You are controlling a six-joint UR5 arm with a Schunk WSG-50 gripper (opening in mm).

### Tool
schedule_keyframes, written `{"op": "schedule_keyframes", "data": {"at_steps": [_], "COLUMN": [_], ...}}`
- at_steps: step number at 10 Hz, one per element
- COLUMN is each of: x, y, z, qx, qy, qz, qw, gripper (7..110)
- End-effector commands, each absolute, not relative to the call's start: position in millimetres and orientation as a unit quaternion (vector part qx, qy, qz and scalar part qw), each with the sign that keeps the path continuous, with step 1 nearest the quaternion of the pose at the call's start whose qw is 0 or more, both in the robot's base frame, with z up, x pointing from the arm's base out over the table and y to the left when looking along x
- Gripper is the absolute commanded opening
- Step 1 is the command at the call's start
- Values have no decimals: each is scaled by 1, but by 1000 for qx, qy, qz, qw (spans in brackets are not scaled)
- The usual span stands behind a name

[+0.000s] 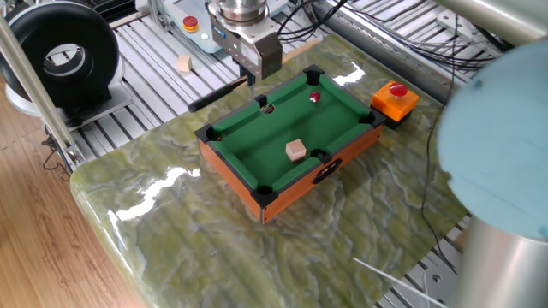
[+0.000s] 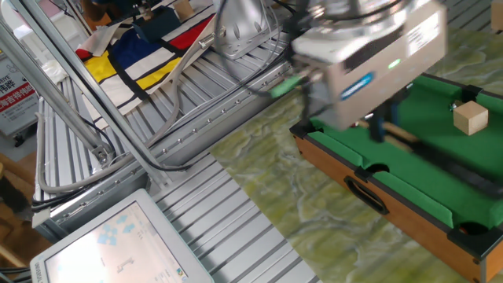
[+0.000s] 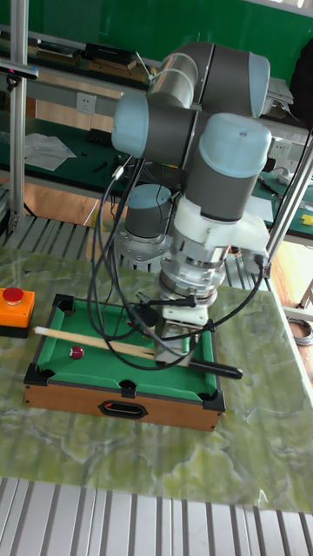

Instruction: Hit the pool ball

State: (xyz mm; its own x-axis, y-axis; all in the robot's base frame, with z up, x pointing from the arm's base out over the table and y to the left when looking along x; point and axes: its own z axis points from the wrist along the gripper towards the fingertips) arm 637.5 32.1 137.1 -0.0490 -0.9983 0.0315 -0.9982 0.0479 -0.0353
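From my station I see the small pool table (image 1: 257, 145) standing on the green marbled table top (image 1: 171, 239), and the pool ball (image 1: 314, 97) lies on the green felt near the far end, close to the corner farther from the red button on its orange box (image 1: 395, 97). A tan wooden cube (image 1: 296, 151) sits on the felt near a side pocket, well apart from the ball. The gripper (image 3: 174, 340) is at the opposite end of the pool table, and it grips a cue stick (image 3: 96, 341); the jaws look closed on it, with the dark handle sticking out past the table edge. In the tall fixed view the light shaft of the cue reaches over the felt, a little above the ball (image 3: 76, 353), not touching it. In the other fixed view the gripper body (image 2: 369, 63) is blurred and hides the ball completely, only the cube (image 2: 471, 118) shows there
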Motion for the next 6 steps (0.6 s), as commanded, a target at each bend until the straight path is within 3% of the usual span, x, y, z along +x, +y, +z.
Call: {"op": "schedule_keyframes", "data": {"at_steps": [1, 3, 6], "x": [637, 627, 615], "y": [11, -13, -32], "z": [133, 146, 165], "qx": [-599, -551, -513], "qy": [800, 833, 857], "qz": [-10, -31, -36], "qw": [-19, -51, -46], "gripper": [7, 7, 7]}}
